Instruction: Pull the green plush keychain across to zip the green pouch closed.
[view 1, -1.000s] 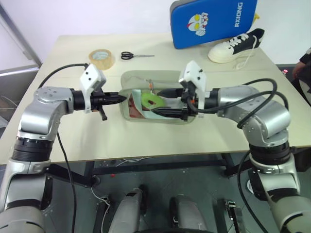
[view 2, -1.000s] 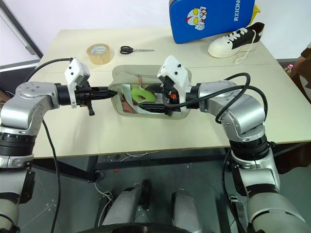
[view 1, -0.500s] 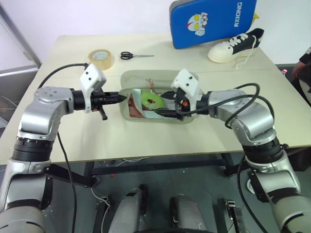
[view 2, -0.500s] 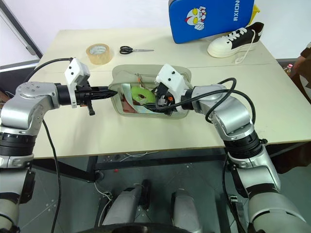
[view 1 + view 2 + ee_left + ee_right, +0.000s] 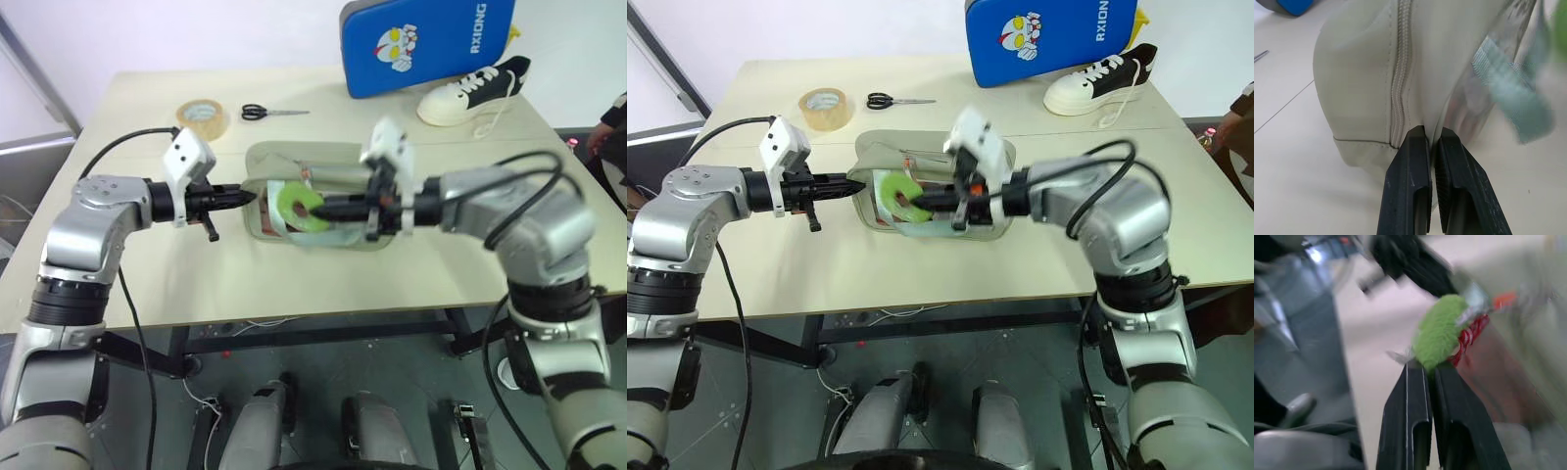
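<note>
The right gripper (image 5: pixel 318 209) pinches the green plush keychain (image 5: pixel 299 205) over the green pouch (image 5: pixel 994 220); the left gripper (image 5: pixel 250 198) pinches the pouch's end. Tape roll (image 5: pixel 204 117), scissors (image 5: pixel 273 112) lie well behind.

Both arms reach in toward each other over the desk (image 5: pixel 147 284). The left arm is bent at the elbow, forearm running level toward the right; the left end effector (image 5: pixel 247 198) has its two black fingers pressed together, pinching the end of the green pouch (image 5: pixel 1361 73). The right arm comes in from the other side, wrist turned so the right end effector (image 5: pixel 319 208) points left, fingers closed on the green plush keychain (image 5: pixel 896 193).
</note>
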You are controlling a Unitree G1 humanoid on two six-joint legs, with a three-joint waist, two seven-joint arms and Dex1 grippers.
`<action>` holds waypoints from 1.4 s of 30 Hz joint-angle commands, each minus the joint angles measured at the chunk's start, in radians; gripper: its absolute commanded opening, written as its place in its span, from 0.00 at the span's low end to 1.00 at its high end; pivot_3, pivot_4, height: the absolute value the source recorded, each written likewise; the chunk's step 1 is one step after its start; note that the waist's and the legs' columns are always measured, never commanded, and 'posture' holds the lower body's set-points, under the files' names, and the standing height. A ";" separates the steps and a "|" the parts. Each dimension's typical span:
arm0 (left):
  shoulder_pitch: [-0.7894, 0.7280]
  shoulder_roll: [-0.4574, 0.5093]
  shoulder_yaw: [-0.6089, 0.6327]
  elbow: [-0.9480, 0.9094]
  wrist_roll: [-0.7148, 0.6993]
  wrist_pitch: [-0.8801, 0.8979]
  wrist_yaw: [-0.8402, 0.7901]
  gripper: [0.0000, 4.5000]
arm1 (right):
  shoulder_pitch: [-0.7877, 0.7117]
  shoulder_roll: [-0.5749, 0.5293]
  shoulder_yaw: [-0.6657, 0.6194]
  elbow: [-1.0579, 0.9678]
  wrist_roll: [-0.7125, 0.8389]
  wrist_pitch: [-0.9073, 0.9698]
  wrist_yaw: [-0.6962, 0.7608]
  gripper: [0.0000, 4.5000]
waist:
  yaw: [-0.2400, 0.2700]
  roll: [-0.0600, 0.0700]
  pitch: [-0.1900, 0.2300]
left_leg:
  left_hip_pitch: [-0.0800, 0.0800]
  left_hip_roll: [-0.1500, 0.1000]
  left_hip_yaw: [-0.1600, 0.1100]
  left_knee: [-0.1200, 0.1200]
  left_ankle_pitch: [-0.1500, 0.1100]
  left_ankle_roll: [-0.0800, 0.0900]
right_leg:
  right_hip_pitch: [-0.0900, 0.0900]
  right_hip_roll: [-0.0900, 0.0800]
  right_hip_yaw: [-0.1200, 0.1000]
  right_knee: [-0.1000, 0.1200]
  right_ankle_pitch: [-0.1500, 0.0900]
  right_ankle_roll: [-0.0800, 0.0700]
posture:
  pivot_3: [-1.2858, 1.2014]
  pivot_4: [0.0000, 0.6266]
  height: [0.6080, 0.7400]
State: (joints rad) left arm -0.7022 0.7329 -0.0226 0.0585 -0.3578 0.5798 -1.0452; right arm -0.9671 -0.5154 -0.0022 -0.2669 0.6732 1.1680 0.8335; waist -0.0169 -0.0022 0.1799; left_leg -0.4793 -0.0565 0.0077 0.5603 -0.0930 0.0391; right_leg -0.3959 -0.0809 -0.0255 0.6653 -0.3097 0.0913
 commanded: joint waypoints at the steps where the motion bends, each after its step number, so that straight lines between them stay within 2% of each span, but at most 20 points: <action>1: -0.024 0.001 0.014 -0.022 -0.006 -0.020 -0.004 0.00 | -0.129 0.047 -0.174 0.154 0.058 0.065 -0.114 0.01 | 0.000 0.000 0.000 | 0.000 0.000 0.000 -0.001 0.000 0.000 | 0.000 0.000 0.000 0.000 0.000 0.000 | 0.52 0.24 1.00; 6: -0.028 -0.004 0.011 -0.014 -0.003 -0.024 -0.005 0.00 | -0.191 0.054 -0.232 0.305 0.022 0.049 -0.226 0.01 | 0.005 0.000 0.000 | -0.001 0.000 0.000 -0.001 0.000 0.000 | -0.001 0.000 0.000 -0.001 0.000 0.000 | 0.52 0.24 1.00; 11: -0.024 -0.006 0.011 -0.017 -0.003 -0.024 -0.004 0.00 | -0.092 -0.100 -0.118 0.278 -0.097 -0.047 -0.202 0.01 | 0.009 0.000 0.000 | -0.003 0.000 0.000 -0.001 0.000 0.000 | -0.003 0.000 0.000 -0.001 0.000 0.000 | 0.52 0.24 1.00; 18: -0.016 0.000 0.018 -0.023 -0.007 -0.019 -0.006 0.00 | -0.051 -0.228 -0.198 0.286 -0.090 -0.012 -0.220 0.01 | 0.002 0.001 0.000 | -0.004 0.000 0.000 -0.001 0.000 0.000 | -0.001 0.000 0.000 -0.001 0.000 0.000 | 0.52 0.24 1.00; 25: -0.013 0.008 0.014 -0.029 -0.008 -0.007 -0.012 0.00 | 0.107 -0.367 -0.256 0.258 -0.115 -0.039 -0.212 0.01 | 0.004 0.001 0.000 | -0.006 0.000 0.000 0.001 0.000 0.000 | 0.000 -0.001 0.000 -0.002 0.000 0.000 | 0.52 0.24 1.00; 30: -0.020 0.009 0.008 -0.023 -0.004 -0.005 -0.020 0.00 | 0.217 -0.431 -0.175 0.253 -0.206 -0.161 -0.188 0.01 | 0.003 0.001 0.000 | -0.005 0.000 0.000 0.001 0.000 0.000 | 0.001 -0.001 0.000 -0.002 -0.002 -0.003 | 0.52 0.24 1.00; 32: -0.027 0.007 0.005 -0.019 -0.003 -0.002 -0.023 0.00 | 0.312 -0.462 -0.061 0.240 -0.320 -0.296 -0.179 0.01 | 0.003 0.001 0.000 | -0.006 0.000 0.000 0.001 0.000 0.001 | 0.001 -0.001 0.000 -0.002 -0.002 -0.003 | 0.52 0.24 1.00; 34: -0.034 0.006 0.002 -0.016 -0.004 0.003 -0.026 0.00 | 0.379 -0.445 0.029 0.230 -0.397 -0.391 -0.186 0.01 | 0.003 0.000 0.000 | -0.005 0.000 0.001 0.001 0.000 0.001 | 0.001 -0.001 0.000 -0.002 -0.002 -0.003 | 0.52 0.24 1.00; 37: -0.032 0.008 0.002 -0.022 -0.008 0.011 -0.028 0.00 | 0.407 -0.346 0.067 0.230 -0.405 -0.413 -0.205 0.01 | -0.001 0.001 0.000 | -0.005 0.000 0.000 0.002 0.000 0.001 | 0.002 0.000 0.000 -0.001 -0.002 -0.003 | 0.52 0.24 1.00; 42: -0.025 0.011 0.005 -0.035 -0.011 0.020 -0.025 0.00 | 0.417 -0.243 0.114 0.283 -0.449 -0.459 -0.210 0.01 | 0.004 0.001 0.000 | -0.004 0.000 0.000 0.003 0.001 0.001 | 0.002 0.000 0.000 -0.001 0.000 0.000 | 0.52 0.24 1.00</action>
State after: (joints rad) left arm -0.7127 0.7284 -0.0366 0.0576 -0.3599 0.6027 -1.0697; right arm -0.5391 -0.7664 0.1141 0.0006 0.2469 0.7310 0.6305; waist -0.0125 -0.0017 0.1801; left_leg -0.4836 -0.0566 0.0082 0.5631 -0.0924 0.0402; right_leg -0.3932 -0.0806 -0.0260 0.6644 -0.3097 0.0916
